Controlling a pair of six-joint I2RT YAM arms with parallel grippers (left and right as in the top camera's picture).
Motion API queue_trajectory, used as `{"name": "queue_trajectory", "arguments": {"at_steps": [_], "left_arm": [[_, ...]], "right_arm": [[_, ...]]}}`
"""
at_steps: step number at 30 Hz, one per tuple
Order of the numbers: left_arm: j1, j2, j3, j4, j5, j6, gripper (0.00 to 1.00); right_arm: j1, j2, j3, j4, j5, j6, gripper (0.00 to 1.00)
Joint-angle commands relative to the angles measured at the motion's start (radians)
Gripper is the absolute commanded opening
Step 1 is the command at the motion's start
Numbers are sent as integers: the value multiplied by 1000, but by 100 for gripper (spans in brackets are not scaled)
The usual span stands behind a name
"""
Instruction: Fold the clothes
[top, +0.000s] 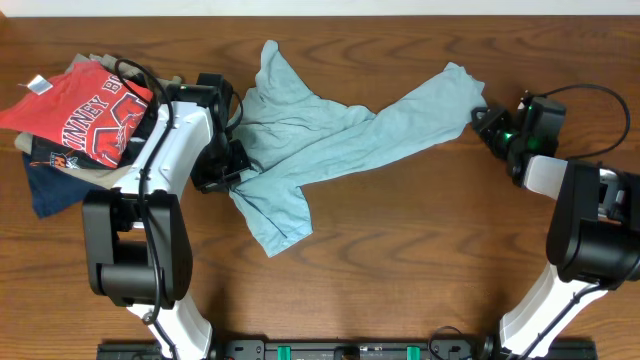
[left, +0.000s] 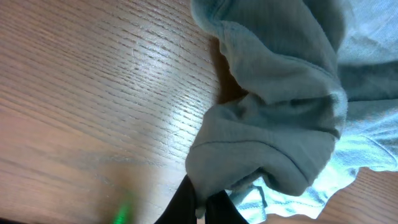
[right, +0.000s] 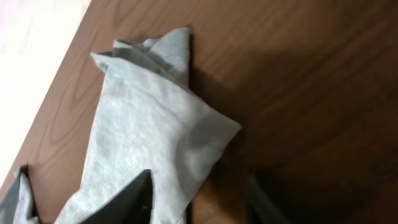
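The pale blue-grey T-shirt lies crumpled and stretched across the middle of the wooden table, one end toward the right arm. My left gripper is at the shirt's left edge. In the left wrist view its fingers are shut on a bunched fold of the shirt. My right gripper is at the shirt's right tip. In the right wrist view it is open, one finger over the shirt's corner and the other over bare wood.
A pile of other garments lies at the far left: a red shirt with white lettering on top of navy and khaki pieces, right beside the left arm. The table's back edge runs along the top.
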Motion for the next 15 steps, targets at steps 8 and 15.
{"name": "queue_trajectory", "arguments": {"at_steps": [8, 15], "left_arm": [[3, -2, 0, -1, -19, 17, 6], [3, -2, 0, 0, -20, 17, 7]], "right_arm": [[25, 38, -9, 0, 57, 17, 39], [56, 39, -9, 41, 102, 17, 40]]}}
